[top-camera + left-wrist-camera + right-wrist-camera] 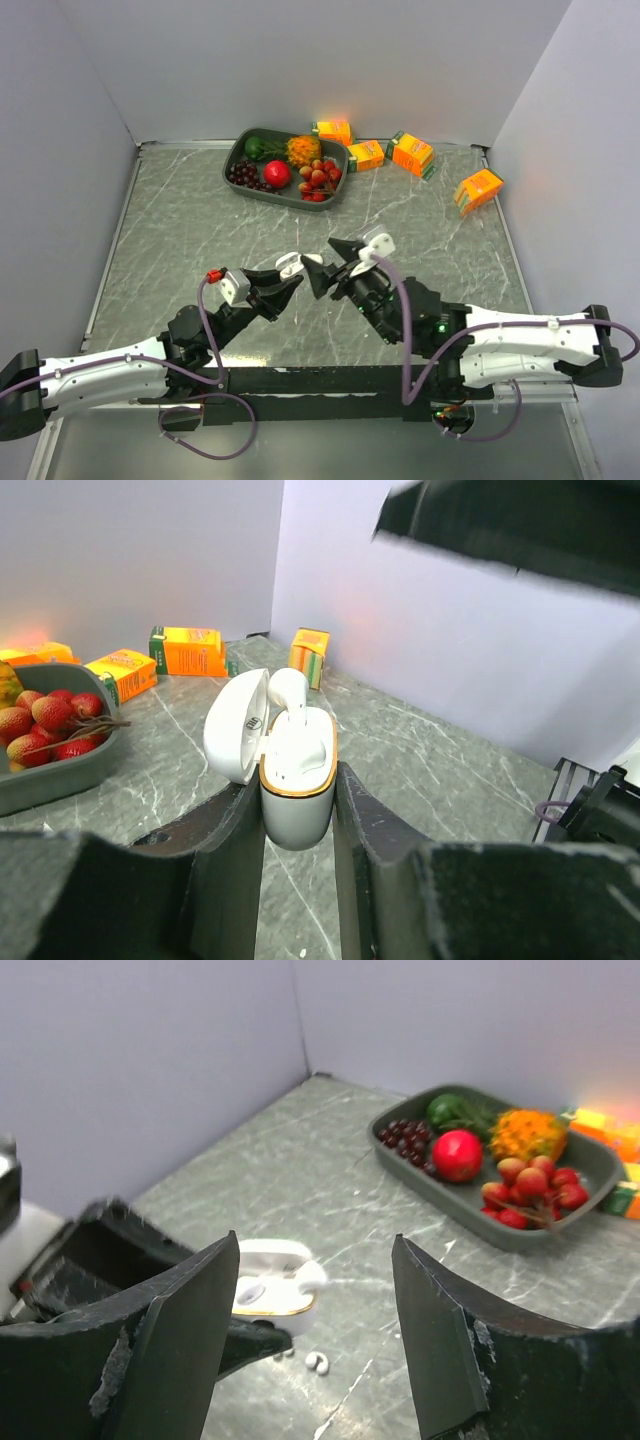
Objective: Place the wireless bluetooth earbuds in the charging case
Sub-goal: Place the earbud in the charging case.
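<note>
Over the marble counter, the left tool is gripping the open charging case, an earbud standing proud inside. The right tool is gaping empty; a jolt could tip the earbud out.

Smooth glossy wht plastic: charging case w/ gold-tone rim, earbud too. Smooth marble-look, slight sheen: tabletop. Matt blk, scuffed edges: right end effector.

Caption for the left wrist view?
Left fingers grip the open charging case, one earbud poking out; cartons and fruit tray behind.
</note>
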